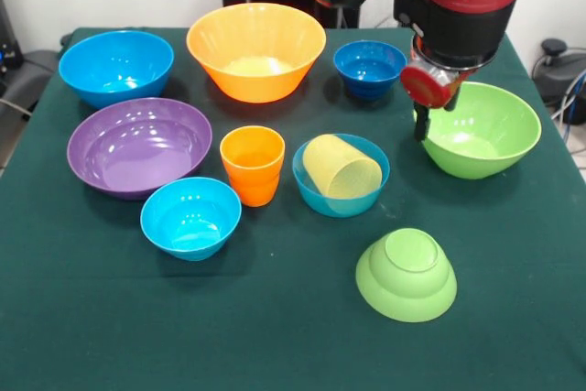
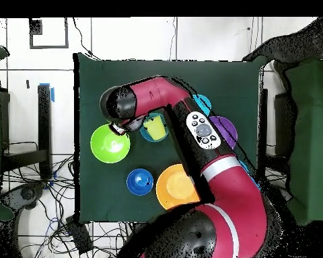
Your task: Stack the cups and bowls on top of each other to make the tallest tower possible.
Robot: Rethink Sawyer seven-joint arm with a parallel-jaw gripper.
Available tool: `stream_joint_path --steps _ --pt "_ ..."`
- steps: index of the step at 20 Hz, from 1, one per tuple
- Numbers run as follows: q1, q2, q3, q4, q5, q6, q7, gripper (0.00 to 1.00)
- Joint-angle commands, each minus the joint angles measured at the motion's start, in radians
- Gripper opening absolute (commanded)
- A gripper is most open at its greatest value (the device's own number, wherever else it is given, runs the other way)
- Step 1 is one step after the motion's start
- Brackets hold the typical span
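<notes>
My gripper [image 1: 436, 124] hangs open over the left rim of the large lime green bowl [image 1: 481, 130], one finger outside the rim and one over the inside; in the overhead view it [image 2: 120, 129] is at that bowl's [image 2: 109, 144] upper right rim. The yellow cup [image 1: 341, 168] lies on its side in a small light blue bowl [image 1: 320, 197]. The orange cup [image 1: 253, 164] stands upright beside it. The other light blue bowl [image 1: 190, 217], purple bowl [image 1: 139, 146], large blue bowl [image 1: 114, 66], large orange bowl [image 1: 256, 48] and small dark blue bowl [image 1: 369, 69] stand upright. A small lime green bowl [image 1: 406, 274] lies upside down in front.
Everything sits on a green cloth-covered table [image 1: 275, 318]. The red arm [image 2: 191, 134] covers much of the table in the overhead view, hiding several bowls. Cables and stands [image 2: 29, 195] lie beside the table.
</notes>
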Motion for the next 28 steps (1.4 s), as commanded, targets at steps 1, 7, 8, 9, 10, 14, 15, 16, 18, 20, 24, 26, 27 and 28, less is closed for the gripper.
stream_joint_path --steps 1,7,8,9,10,14,15,16,18,20,24,26,27,28 --pt "0.021 0.071 -0.082 -0.047 -0.041 -0.023 -0.003 1.00" --pt "0.017 0.045 -0.088 -0.017 -0.023 -0.022 0.018 1.00" --pt "0.016 0.042 -0.089 -0.013 -0.021 -0.022 0.019 1.00" --pt "0.015 0.041 -0.090 -0.013 -0.017 -0.019 0.018 1.00" --pt "0.013 0.041 -0.091 -0.013 -0.014 -0.016 0.017 1.00" --pt "0.015 0.041 -0.093 -0.033 -0.011 -0.003 0.000 1.00" --pt "0.019 0.042 -0.092 -0.043 -0.014 0.002 -0.010 1.00" --pt "0.026 0.042 -0.091 -0.053 -0.018 0.010 -0.019 1.00" --pt "0.042 0.049 -0.083 -0.081 -0.026 0.024 -0.042 1.00" --pt "0.063 0.067 -0.077 -0.119 -0.026 0.049 -0.060 1.00" --pt "0.096 0.114 -0.069 -0.204 -0.027 0.089 -0.097 1.00" --pt "0.103 0.125 -0.069 -0.229 -0.026 0.102 -0.114 1.00" --pt "0.107 0.130 -0.070 -0.240 -0.023 0.112 -0.119 1.00" --pt "0.108 0.135 -0.070 -0.252 -0.022 0.118 -0.128 1.00"
